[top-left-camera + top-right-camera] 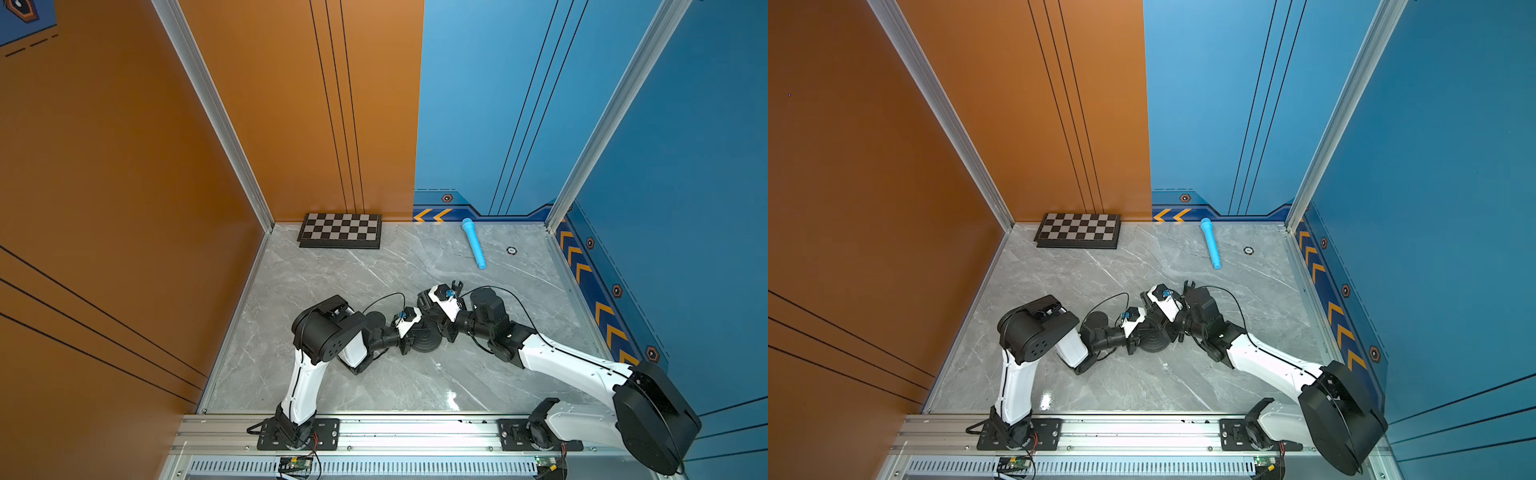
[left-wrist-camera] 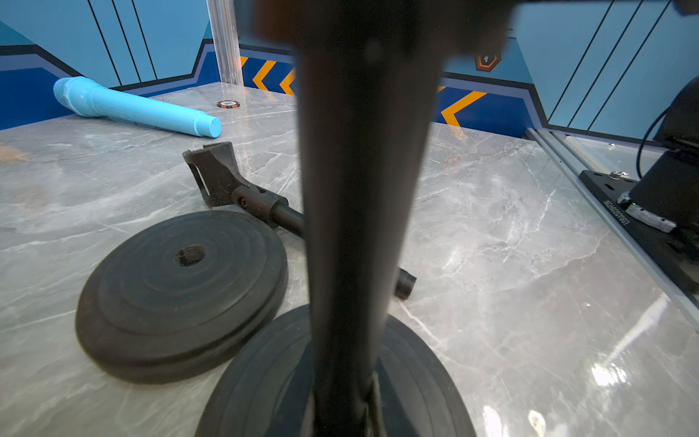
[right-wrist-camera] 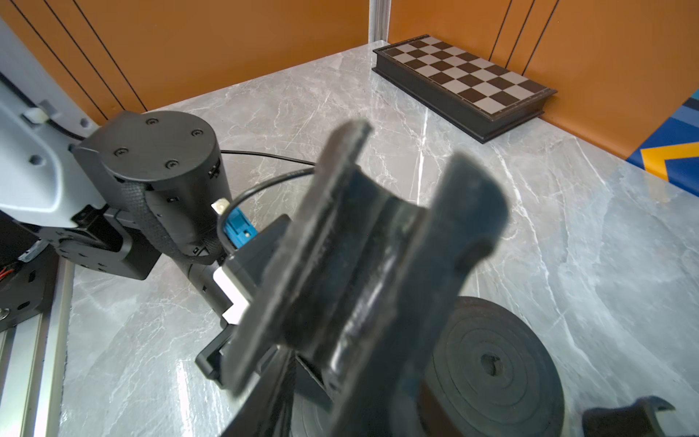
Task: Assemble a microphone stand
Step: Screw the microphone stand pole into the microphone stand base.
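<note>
Both arms are folded in over mid-table. My left arm (image 1: 303,382) rises from its mount, bends sharply at the elbow and reaches across with the wrist low. My right arm (image 1: 573,361) stretches in long from the right side, wrist dipped to meet it.

In both top views the wrists crowd over a black disc (image 1: 426,340), and I can't read either tool from up there.

On the left wrist camera, the left gripper (image 2: 342,393) is nearly closed on an upright black pole, low over a near disc (image 2: 416,378). That camera also shows what the top views hide: a second disc with a centre hole (image 2: 181,295) flat alongside, and another stand pole (image 2: 287,219) lying on the table just behind it, with a mic clip (image 2: 215,174) at one end.

On the right wrist camera, the right gripper (image 3: 408,170) has its jaws parted narrowly and I see a black mic clip between them. It looks onto the left wrist and the chessboard (image 3: 465,79) in the corner.

The blue microphone (image 1: 473,243) lies by the back wall, well apart from the arms, with a small round chip (image 1: 511,250) near it.
</note>
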Controlling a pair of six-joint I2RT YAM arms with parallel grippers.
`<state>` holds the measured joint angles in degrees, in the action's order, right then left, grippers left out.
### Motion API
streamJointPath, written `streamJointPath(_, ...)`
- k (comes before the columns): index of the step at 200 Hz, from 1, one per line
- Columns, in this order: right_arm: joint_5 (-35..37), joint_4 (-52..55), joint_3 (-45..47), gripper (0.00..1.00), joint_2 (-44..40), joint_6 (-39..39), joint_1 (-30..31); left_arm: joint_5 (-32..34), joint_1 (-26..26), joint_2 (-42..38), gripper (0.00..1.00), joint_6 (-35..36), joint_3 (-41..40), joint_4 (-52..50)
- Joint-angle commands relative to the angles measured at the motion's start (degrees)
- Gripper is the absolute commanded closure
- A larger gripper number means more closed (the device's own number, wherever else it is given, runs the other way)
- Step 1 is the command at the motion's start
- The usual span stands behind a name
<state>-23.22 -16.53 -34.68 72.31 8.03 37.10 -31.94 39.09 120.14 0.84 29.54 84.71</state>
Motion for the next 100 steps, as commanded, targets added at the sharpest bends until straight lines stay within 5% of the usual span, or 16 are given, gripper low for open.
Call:
streamJointPath(1, -2.38, 0.76, -2.2, 0.6, 1.42, 2.4, -0.85, -1.02, 0.55, 2.12, 0.81, -0.03, -1.11, -3.84)
streamJointPath(44, -2.41, -0.52, -3.43, 0.7, 4.5, 3.09, -1.7, -1.11, 1.2, 2.37, 0.8, 0.27, -1.61, -3.83)
streamJointPath(100, 15.45, -9.9, 3.44, 0.92, 3.8, -2.81, 4.47, -0.23, 1.93, 3.33, 0.8, 1.23, -1.43, -3.91)
